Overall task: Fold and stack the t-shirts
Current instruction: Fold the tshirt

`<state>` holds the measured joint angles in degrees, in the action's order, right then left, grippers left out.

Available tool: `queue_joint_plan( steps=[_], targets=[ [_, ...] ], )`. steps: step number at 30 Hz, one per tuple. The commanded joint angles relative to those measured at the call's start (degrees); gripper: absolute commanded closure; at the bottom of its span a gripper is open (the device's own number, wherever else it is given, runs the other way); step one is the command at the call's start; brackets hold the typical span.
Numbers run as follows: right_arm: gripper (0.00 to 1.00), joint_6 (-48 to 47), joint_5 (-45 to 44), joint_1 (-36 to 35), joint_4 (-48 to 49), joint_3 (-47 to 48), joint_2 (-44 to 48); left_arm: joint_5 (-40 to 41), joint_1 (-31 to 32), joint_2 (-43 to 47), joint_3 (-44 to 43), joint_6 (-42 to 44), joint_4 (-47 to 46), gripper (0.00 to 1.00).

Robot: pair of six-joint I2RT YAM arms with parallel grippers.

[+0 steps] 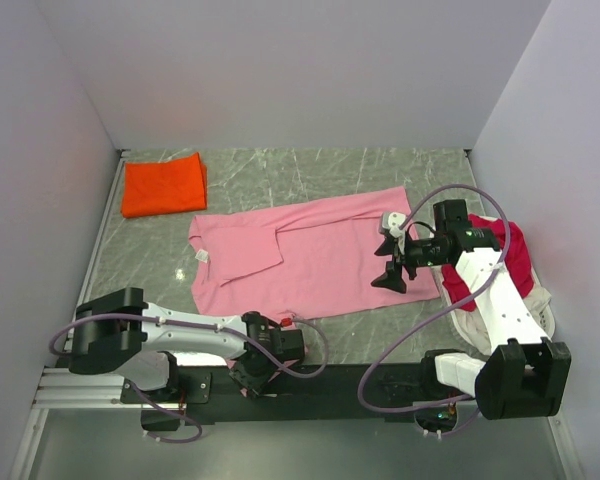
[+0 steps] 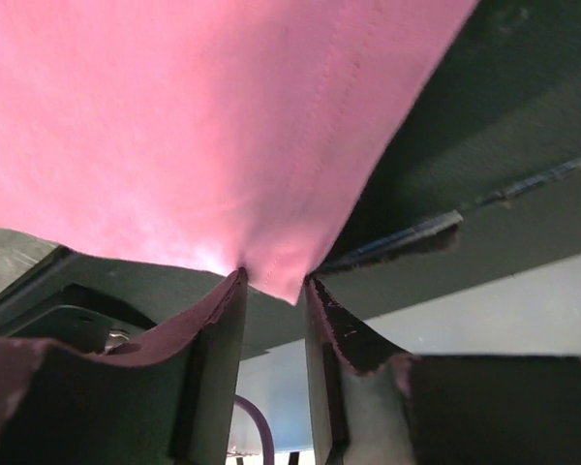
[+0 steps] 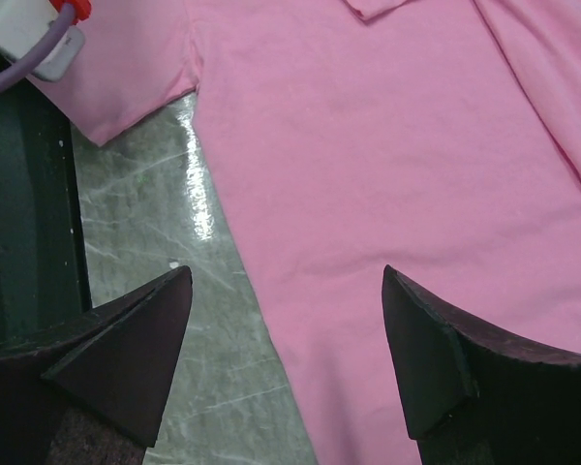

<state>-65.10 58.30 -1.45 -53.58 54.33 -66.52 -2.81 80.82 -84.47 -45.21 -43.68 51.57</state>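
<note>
Well, orange tee sits folded at far-left corner. L pincer, at near edge, is closing on pink tee's hem. Tee's spread mid-table; light, limp, prob best held by hems/corners. R pincer spread wide above tee's right part

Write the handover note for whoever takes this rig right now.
Left gripper: closing on a corner of the light pink cloth t-shirt.
Right gripper: open, hovering over that shirt's right part.
Pink shirt lies spread on the table, not folded up.
Done: bright orange-red cloth t-shirt, folded square, far left corner.
Left: crimson cloth t-shirt and cream cloth t-shirt heaped on the right; fold these and the pink one, stack all.
</note>
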Motion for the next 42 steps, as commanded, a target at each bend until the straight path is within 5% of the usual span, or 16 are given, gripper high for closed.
queue_joint_plan(
  steps=[1, 8, 15, 26, 32, 38, 42],
  targets=[
    [0.15, -1.52, 2.16, 0.49, -1.52, 2.19, -0.10, 2.37, 0.66, -1.40, 0.04, -0.18, 0.46, 0.65],
    [0.15, -2.22, 2.43, 0.58, -2.49, 2.45, -0.28, 2.72, 0.83, -1.32, -0.14, -0.44, 1.69, 0.88],
    [0.15, -2.40, 1.73, 0.75, -2.76, 2.80, -0.36, 9.04, -0.13, 5.35, -4.27, -2.02, 6.96, 0.96],
    [0.15, -1.70, -0.82, 1.10, -2.14, 3.24, 0.78, 18.36, -19.63, 10.29, -12.61, 5.35, 6.53, 0.99],
    [0.15, 0.25, -10.21, 1.19, -1.42, 4.38, 0.34, 20.56, -27.81, 9.76, -18.15, 11.33, 3.71, 0.99],
    [0.15, -25.11, -25.94, 3.12, -9.61, 1.32, -1.24, 22.32, -29.84, 13.61, -19.48, 12.04, 3.80, 0.99],
    [0.19, -34.11, -34.30, 4.09, -9.87, -1.49, -3.61, 22.41, -30.37, 16.87, -20.18, 11.43, 4.24, 0.99]
  ],
)
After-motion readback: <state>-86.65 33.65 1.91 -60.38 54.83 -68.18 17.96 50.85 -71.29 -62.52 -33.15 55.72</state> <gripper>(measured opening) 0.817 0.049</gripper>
